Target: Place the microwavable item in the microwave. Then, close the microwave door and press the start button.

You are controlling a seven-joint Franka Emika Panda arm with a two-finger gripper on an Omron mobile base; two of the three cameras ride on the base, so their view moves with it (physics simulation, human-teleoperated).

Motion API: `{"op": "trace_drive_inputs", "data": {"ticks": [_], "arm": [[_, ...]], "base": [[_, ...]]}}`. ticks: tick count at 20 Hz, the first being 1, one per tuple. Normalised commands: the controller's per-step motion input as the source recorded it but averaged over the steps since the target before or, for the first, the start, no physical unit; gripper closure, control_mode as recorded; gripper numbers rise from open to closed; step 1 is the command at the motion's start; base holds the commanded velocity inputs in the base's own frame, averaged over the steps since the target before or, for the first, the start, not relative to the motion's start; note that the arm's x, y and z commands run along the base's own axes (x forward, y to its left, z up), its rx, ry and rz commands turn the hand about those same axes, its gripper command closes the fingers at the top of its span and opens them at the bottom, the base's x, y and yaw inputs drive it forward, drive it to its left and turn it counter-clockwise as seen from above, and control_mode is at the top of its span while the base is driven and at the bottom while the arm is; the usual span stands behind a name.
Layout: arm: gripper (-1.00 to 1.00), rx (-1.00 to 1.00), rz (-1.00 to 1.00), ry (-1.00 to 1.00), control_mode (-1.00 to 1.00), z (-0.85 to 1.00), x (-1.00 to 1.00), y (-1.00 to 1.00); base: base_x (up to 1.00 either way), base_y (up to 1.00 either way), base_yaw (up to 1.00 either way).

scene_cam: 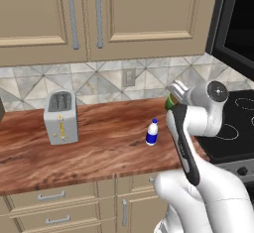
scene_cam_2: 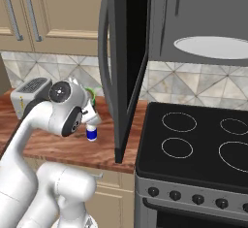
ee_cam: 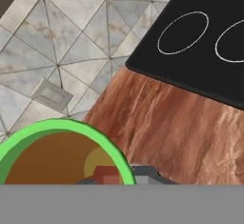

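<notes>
Cup, green w/ brown contents, sits clamped in gripper, lifted above wood counter near the stove edge; green rim peeks past the wrist in both base views. Step in hand looks like carrying it to the microwave. Next move prob. needs a lift up and over to the white turntable. Microwave door hangs open between arm and cavity, so must go round it. White bottle and toaster stand on counter, cooktop below.

Green cup, brown inside; reddish wood-grain counter.
</notes>
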Motion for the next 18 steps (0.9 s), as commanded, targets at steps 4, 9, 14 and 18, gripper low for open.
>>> {"op": "trace_drive_inputs", "data": {"ticks": [4, 9, 14, 18], "arm": [[1.0, -0.02, 0.09, 0.0, -1.0, -0.1, -0.1, 0.25], [1.0, -0.05, 0.06, 0.0, -1.0, -0.1, -0.03, 0.13], [1.0, -0.07, 0.01, -0.16, 1.0, -0.05, -0.58, 0.07], [1.0, 0.0, 0.0, 0.0, 1.0, 0.0, 0.0, 0.0]], "base": [[0.0, 0.0, 0.0], [0.0, 0.0, 0.0], [-0.2, 0.0, 0.0], [-1.0, 0.0, -0.01]]}}
